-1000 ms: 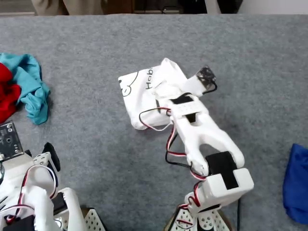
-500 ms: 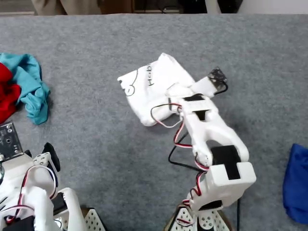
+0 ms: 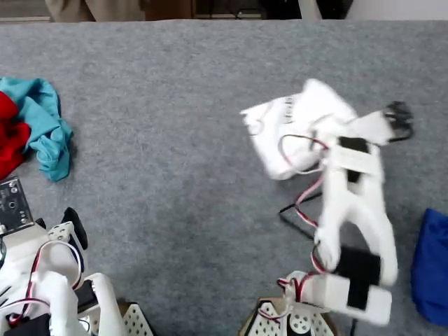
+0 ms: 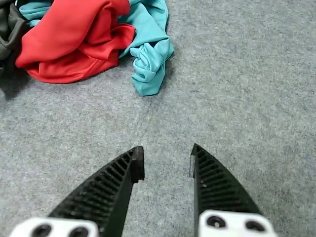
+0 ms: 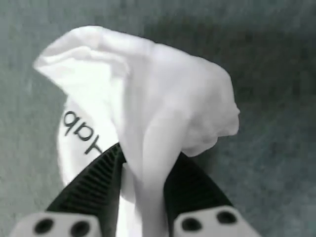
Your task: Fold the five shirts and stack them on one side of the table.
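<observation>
A folded white shirt (image 3: 294, 126) with black print lies right of the table's middle, partly lifted. My right gripper (image 5: 143, 170) is shut on the white shirt (image 5: 143, 94), pinching a fold of cloth between its black fingers. In the high view the right arm (image 3: 350, 203) stretches from the front edge to the shirt's right side. A red shirt (image 4: 74, 39) and a teal shirt (image 4: 148, 49) lie crumpled together at the left edge (image 3: 35, 126). My left gripper (image 4: 165, 163) hangs open over bare grey table near the front left, apart from that pile.
A blue shirt (image 3: 430, 266) lies at the right edge near the front. A dark cloth (image 4: 10, 24) shows beside the red shirt. The table (image 3: 154, 196) is grey felt, with open room in the middle and along the far side.
The right arm has swung to the right, dragging the white shirt with it from the table's middle toward the right side. The left arm has kept still.
</observation>
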Tool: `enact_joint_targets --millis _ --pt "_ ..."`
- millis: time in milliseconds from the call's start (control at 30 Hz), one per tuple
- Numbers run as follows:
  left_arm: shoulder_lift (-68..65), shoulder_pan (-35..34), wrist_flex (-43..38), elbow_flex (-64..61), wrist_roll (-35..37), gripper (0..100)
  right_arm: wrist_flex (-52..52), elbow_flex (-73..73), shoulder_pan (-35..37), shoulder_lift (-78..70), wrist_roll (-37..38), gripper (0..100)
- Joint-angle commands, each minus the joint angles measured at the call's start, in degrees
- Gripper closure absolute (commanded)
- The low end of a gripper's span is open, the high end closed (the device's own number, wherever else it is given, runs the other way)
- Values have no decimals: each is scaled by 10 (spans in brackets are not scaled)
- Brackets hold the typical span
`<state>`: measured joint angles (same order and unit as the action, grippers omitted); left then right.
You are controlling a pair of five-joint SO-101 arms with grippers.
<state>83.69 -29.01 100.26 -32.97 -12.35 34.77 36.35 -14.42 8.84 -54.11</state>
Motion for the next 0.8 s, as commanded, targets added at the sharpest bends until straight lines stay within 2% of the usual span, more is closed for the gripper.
enact_joint_targets --millis 0,200,533,767 --pt "-2 -4 4 4 -5 831 4 -13 -76 80 53 993" --pt "0 -4 4 6 -5 831 5 -13 -214 101 143 993" --pt "2 -3 4 4 -5 831 71 -16 -428 102 294 992" --pt "2 -2 4 6 -5 831 68 -41 -550 98 375 992"
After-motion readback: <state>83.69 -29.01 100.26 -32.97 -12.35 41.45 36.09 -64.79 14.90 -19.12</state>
